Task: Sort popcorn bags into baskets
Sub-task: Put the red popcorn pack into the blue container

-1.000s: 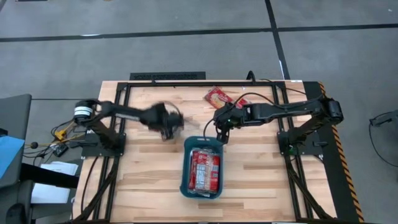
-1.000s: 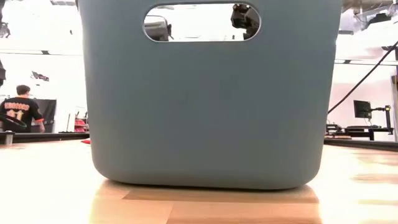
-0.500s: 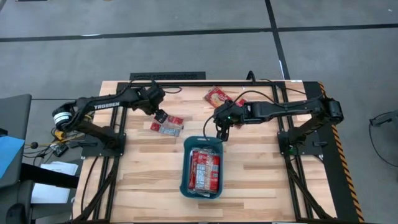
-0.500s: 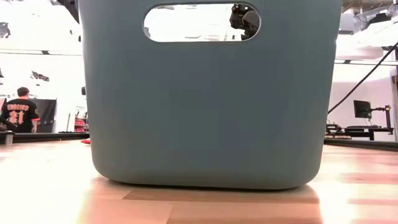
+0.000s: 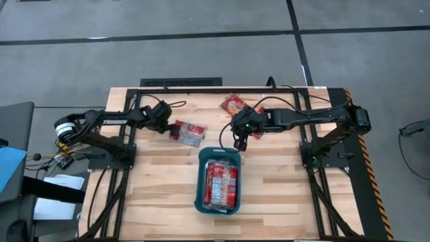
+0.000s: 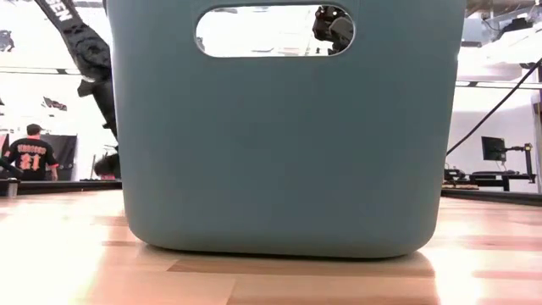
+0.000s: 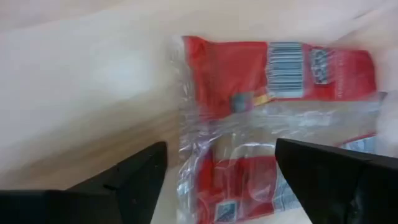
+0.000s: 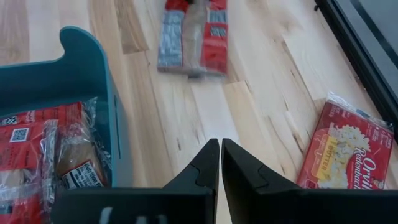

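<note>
A: Left of the table, what does my left gripper (image 5: pixel 171 128) show?
B: Fingers apart, straddling the near end of a popcorn bag (image 5: pixel 189 132) on the wood, not clamped.
A: Centre?
B: The teal basket (image 5: pixel 201 190) holds red packets (image 5: pixel 221 183).
A: My right gripper (image 5: pixel 238 145)?
B: Fingers together, empty, hovering by the basket's far rim; one boxed-print popcorn bag (image 5: pixel 236 103) lies beyond.

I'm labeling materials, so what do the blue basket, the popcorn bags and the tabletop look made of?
Basket: likely molded plastic, matte teal, rounded corners, cut-out handle. Popcorn bags: printed red packs in clear glossy film, judging by crinkles and glare. Tabletop: light wood planks with visible grain and seams.
</note>
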`<move>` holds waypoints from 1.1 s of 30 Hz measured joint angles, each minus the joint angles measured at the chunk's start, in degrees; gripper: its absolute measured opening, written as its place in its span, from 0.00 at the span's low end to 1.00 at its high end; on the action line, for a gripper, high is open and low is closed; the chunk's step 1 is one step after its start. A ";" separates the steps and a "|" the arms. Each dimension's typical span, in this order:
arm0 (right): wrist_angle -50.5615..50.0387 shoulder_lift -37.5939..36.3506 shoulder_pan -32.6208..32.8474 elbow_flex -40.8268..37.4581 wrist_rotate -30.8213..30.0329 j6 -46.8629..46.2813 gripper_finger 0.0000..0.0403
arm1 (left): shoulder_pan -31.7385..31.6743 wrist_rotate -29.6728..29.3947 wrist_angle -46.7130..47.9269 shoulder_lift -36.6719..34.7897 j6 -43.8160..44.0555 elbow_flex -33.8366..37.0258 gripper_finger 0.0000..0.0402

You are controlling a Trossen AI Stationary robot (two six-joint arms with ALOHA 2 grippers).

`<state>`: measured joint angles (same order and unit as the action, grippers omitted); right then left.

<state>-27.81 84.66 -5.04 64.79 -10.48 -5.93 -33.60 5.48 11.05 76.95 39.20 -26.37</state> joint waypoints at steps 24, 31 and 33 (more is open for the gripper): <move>5.92 0.88 -5.31 -4.24 0.07 -1.55 0.05 | 1.51 7.31 -27.91 11.03 4.95 5.61 0.11; 5.97 0.87 -5.29 -4.22 0.04 -1.56 0.06 | 1.46 7.13 -27.56 8.48 4.68 5.05 0.00; 5.93 0.87 -5.29 -4.22 0.04 -1.57 0.07 | 1.44 8.00 -27.21 6.09 5.01 4.02 0.00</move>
<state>-21.89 85.54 -10.33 60.58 -10.44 -7.51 -32.16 13.48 -16.16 83.04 44.21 -22.35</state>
